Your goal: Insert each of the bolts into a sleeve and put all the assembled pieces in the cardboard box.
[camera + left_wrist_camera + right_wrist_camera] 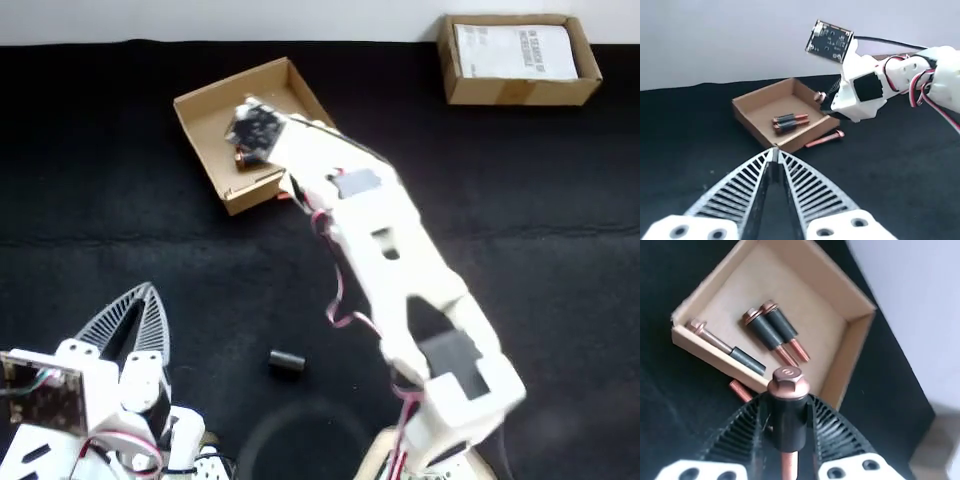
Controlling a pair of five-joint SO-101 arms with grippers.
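My right gripper (786,401) is shut on a copper bolt in a black sleeve (787,415), held upright above the near corner of the open cardboard box (850,332). Two sleeved bolts (771,331) lie side by side on the box floor. A third sleeved bolt (725,346) lies along the box's wall. A bare bolt (825,138) rests on the table just outside that wall. A loose black sleeve (287,362) lies on the mat near the arm bases. My left gripper (148,293) is shut and holds nothing, raised at the front left.
A second cardboard box (517,60) with a printed sheet stands at the back right. The right arm (385,250) stretches diagonally across the middle of the black mat (530,280). A white wall runs behind the table.
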